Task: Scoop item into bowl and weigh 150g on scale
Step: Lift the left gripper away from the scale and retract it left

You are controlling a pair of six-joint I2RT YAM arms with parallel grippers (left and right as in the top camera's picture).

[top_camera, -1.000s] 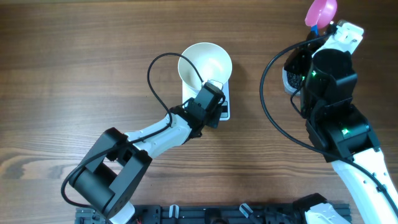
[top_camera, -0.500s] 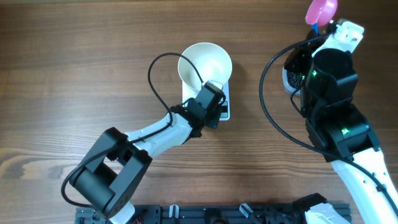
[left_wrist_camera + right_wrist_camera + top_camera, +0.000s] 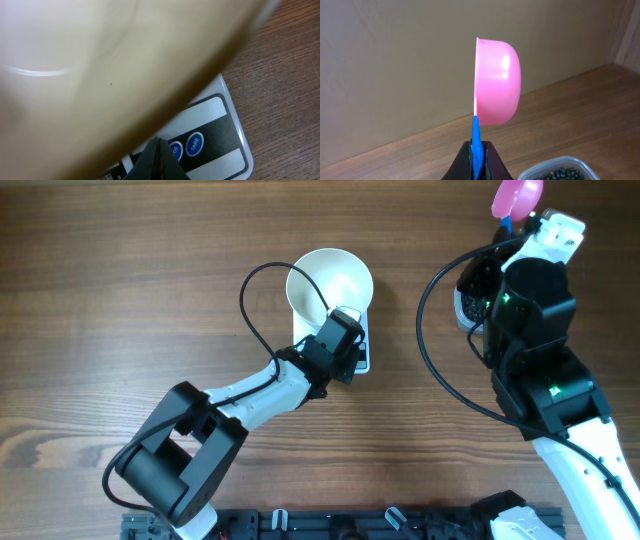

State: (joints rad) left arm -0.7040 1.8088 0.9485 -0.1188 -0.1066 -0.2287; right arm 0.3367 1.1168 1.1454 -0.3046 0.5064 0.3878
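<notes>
- Right gripper (image 3: 477,159): jaws pinched shut on the thin blue handle of the small pink plastic scoop (image 3: 495,82). It is light and stiff, and its cup stands on its side just ahead of the tips.
- Tiny round black beads (image 3: 555,174) lie in the clear plastic tub (image 3: 580,161), below and right of those jaws. Hard and loose, they will likely roll, so scoop them, don't pinch.
- Left gripper (image 3: 159,156): jaws shut and empty, with the tips over the flat white scale's (image 3: 215,135) buttons, perhaps touching one. The round white bowl (image 3: 100,60) is just beyond.

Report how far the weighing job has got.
Done: the bowl sits on the scale. In hand: the left tool, shut, points at the scale's buttons beside TARE; the right tool is shut on the blue handle of the pink scoop, raised near the tub. Left: the bowl looks empty, the beads lie in the tub, so all scooping and weighing.
</notes>
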